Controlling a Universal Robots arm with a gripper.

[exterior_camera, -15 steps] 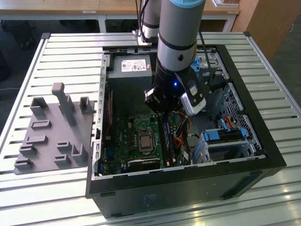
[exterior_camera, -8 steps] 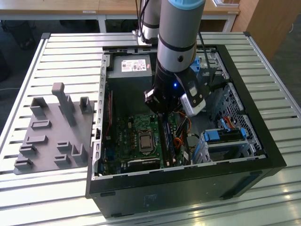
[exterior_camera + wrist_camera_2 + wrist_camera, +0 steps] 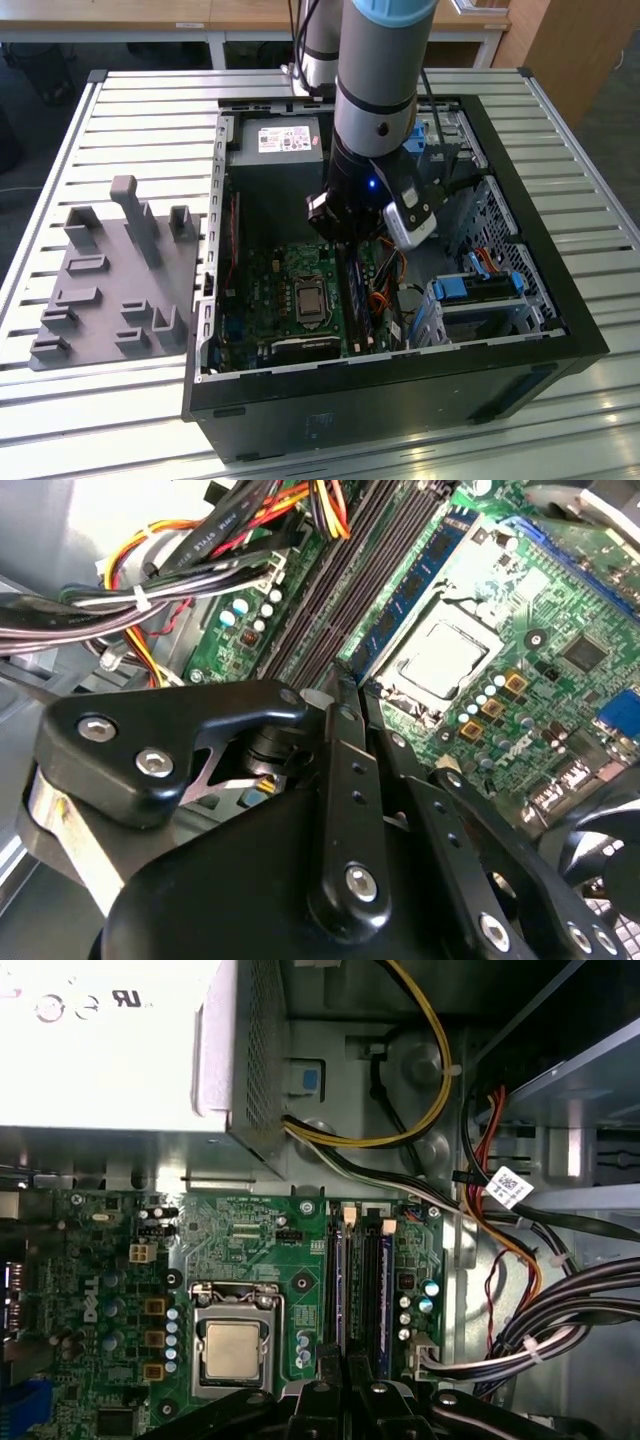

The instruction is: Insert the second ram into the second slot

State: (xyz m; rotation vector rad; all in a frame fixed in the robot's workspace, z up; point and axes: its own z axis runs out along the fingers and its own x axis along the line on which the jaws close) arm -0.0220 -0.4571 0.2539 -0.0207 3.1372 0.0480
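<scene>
The memory stick (image 3: 432,578), light, stiff and brittle, seems to stand on edge among the slots (image 3: 345,575), just beside the processor (image 3: 440,655). It is best pressed only along its top edge. The gripper (image 3: 325,695), fingers pressed together and empty, hangs just above one end. Loose cables (image 3: 200,565) crowd the slots' other side.

claw (image 3: 335,692) | above mobo (image 3: 560,650) RAM slots (image 3: 330,590) | blue stick (image 3: 420,580) by CPU (image 3: 445,660)

Inside the case (image 3: 400,410), the gripper (image 3: 344,238) sits directly over the memory slots (image 3: 358,1280); the processor socket (image 3: 232,1348) lies just beside it.
</scene>
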